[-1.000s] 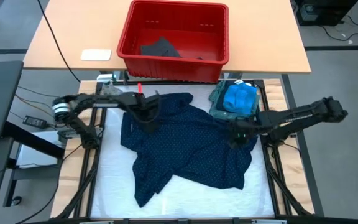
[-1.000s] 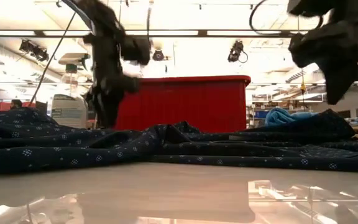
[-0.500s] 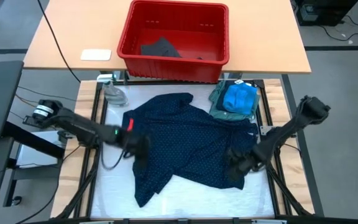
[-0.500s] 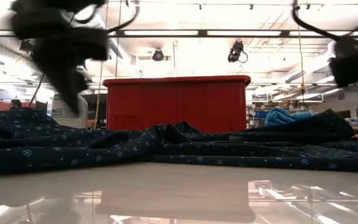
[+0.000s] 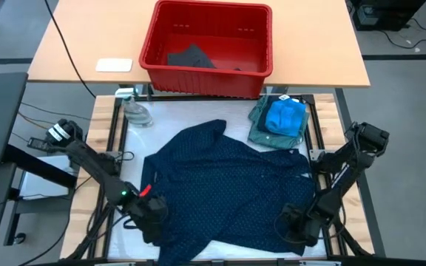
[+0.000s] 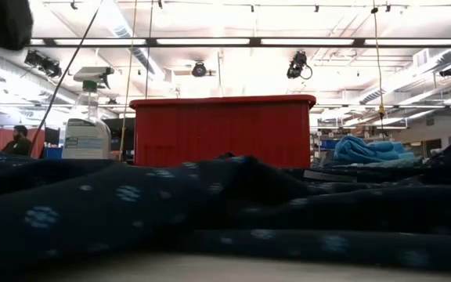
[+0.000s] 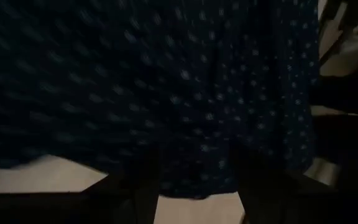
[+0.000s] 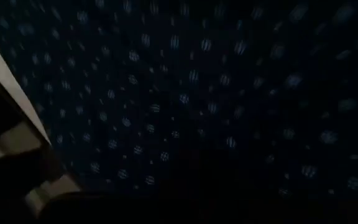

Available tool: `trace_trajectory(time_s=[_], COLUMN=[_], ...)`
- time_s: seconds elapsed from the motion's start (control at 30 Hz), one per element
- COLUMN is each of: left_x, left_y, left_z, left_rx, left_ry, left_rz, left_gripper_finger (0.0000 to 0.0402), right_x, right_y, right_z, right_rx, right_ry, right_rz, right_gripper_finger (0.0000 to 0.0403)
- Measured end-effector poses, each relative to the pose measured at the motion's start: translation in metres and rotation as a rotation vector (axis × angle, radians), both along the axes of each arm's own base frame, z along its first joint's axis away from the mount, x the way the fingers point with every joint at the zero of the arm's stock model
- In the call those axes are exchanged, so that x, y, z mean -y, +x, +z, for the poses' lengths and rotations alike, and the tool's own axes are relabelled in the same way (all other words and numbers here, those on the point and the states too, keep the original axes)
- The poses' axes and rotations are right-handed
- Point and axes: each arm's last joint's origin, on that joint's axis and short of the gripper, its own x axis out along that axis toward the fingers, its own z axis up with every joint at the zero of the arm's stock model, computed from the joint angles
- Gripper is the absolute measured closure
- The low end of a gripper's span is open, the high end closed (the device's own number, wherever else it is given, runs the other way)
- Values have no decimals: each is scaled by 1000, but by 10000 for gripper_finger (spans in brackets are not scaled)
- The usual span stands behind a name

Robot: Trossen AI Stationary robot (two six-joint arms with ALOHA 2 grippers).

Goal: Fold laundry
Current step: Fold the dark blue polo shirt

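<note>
Left arm: reaches from the table's 9 o'clock edge down to about 7 o'clock; left gripper (image 5: pixel 151 214) sits at the near-left edge of the navy dotted piece (image 5: pixel 228 188). In its wrist view the fingers (image 7: pixel 146 180) stand apart with the dotted cloth between and above them; whether they pinch it cannot be told.

Right arm: bends from 3 o'clock down to about 5 o'clock; right gripper (image 5: pixel 296 224) is at the cloth's near-right corner, fingers together, with dotted cloth filling its wrist view.

Red bin (image 5: pixel 207 46), at 12 o'clock on the wooden table: holds a charcoal-grey garment (image 5: pixel 191 57).

Bright blue piece (image 5: pixel 285 115) lies on the grey-green shirt (image 5: pixel 259 128) at 2 o'clock, just beside the dotted piece.
</note>
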Motion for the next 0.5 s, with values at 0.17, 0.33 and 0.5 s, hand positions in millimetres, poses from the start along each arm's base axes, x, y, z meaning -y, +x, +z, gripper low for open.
trace_trajectory(time_s=[0.17,0.33,0.5], left_x=[11,35,57], left_y=[0,-13,-27], left_z=[36,53,35], left_rx=[75,227,261], left_ry=[150,221,338], left_rz=[-212,-442,-517], left_gripper_finger=[210,207,172], right_x=[-8,-36,-63], right_y=[6,14,18], right_z=[35,70,84], right_rx=[122,244,253], right_ry=[-75,-24,-77], right_rz=[1,232,445], right_gripper_finger=[383,344,285])
